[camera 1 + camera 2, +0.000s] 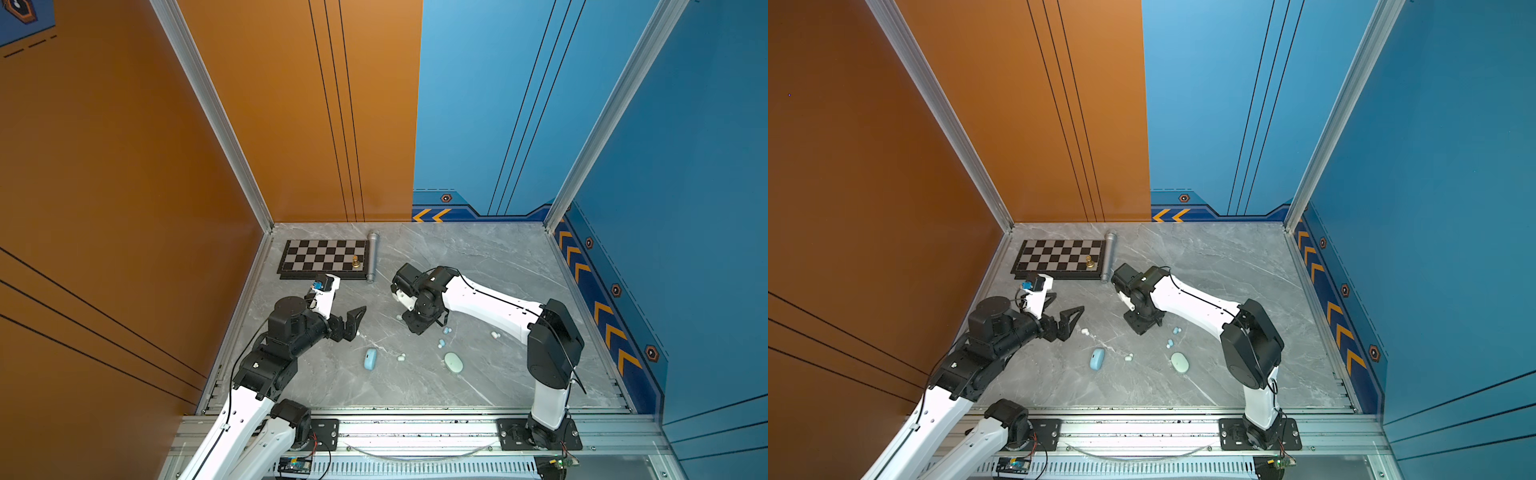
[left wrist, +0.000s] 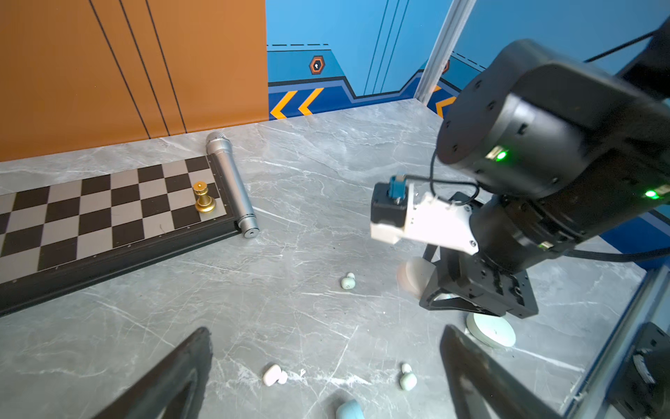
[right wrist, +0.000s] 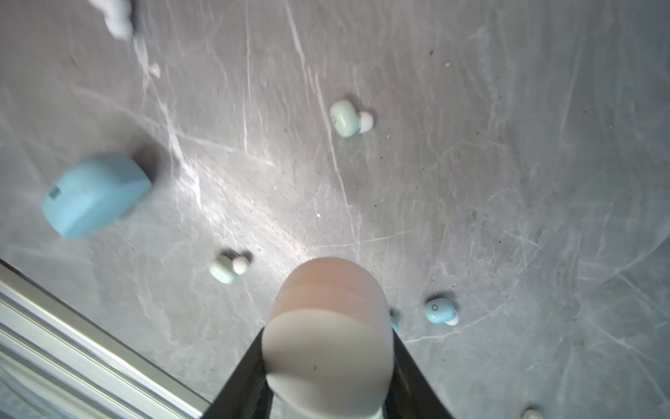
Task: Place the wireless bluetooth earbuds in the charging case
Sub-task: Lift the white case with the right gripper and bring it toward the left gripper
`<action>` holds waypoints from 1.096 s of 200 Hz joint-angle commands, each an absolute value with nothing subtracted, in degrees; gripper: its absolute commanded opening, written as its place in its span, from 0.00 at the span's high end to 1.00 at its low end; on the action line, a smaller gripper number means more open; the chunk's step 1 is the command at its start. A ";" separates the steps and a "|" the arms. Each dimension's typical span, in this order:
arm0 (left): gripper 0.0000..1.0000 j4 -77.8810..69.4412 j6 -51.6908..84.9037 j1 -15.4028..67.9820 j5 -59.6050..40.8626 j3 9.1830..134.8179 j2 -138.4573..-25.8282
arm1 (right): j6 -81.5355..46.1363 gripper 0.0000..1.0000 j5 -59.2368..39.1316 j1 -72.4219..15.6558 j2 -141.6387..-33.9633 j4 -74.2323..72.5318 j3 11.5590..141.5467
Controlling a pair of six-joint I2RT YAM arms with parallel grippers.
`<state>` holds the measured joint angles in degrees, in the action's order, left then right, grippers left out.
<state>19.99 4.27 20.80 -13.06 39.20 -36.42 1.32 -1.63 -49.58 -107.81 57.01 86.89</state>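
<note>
Right gripper is pinching white case; left gripper is standing spread.
White earbud is lying beyond its fingers: likely light, slippery; pinch across body.

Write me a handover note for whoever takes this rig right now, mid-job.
Left gripper: open, empty, hovering beside a white earbud.
Right gripper: fingers closed on the white charging case.
Table: blue charging case and mint charging case lie apart, both apparently shut. The mint earbuds, blue earbuds and second white earbud lie loose.
Done: white charging case grasped; no earbud seated.
Left: open the cases, seat all six earbuds.
</note>
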 commanded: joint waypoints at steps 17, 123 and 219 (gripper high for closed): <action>0.02 22.85 -1.02 22.93 -13.83 38.48 -34.43 | 22.50 0.66 -3.27 -47.77 -106.72 57.94 81.22; 0.02 23.55 -6.02 25.22 -8.81 37.23 -35.21 | 28.32 0.57 -3.98 -48.34 -112.68 52.08 81.93; 0.02 23.55 -8.74 26.61 -9.49 39.80 -37.20 | 29.85 0.35 -5.63 -46.36 -92.60 39.05 72.08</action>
<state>22.61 -6.83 25.93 -9.67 37.93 -36.51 28.62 -4.40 -46.85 -98.35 44.80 75.61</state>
